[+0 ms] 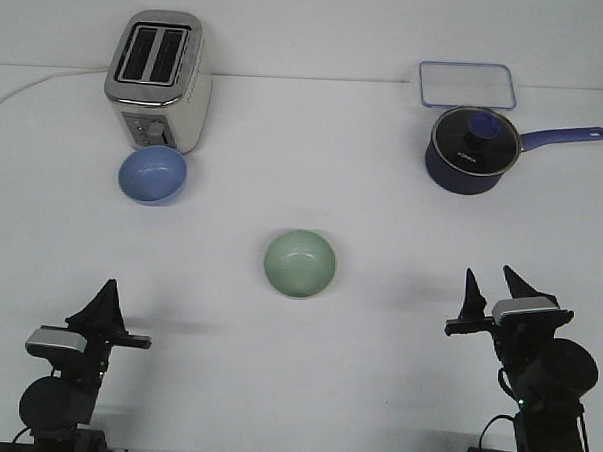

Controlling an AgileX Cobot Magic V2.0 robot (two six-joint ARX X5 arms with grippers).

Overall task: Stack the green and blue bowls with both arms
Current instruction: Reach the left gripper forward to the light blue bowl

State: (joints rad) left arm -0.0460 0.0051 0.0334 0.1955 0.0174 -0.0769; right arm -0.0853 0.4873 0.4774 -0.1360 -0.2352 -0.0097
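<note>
The light blue bowl (pixel 153 174) sits upright at the back left, right in front of the toaster. Near the middle of the table rests the pale green bowl (pixel 300 263), also upright and apart from everything else. My left gripper (pixel 107 296) is well above the table at the front left, well short of both bowls; its fingers overlap into one dark point, so the gap is hidden. At the front right, my right gripper (pixel 493 284) stands open, its two pointed fingertips spread with nothing between them, to the right of the green bowl.
A silver toaster (pixel 158 78) with a white cord stands at the back left. At the back right are a dark navy saucepan (pixel 472 149) with a glass lid, its handle pointing right, and a clear flat container lid (pixel 467 85) behind it.
</note>
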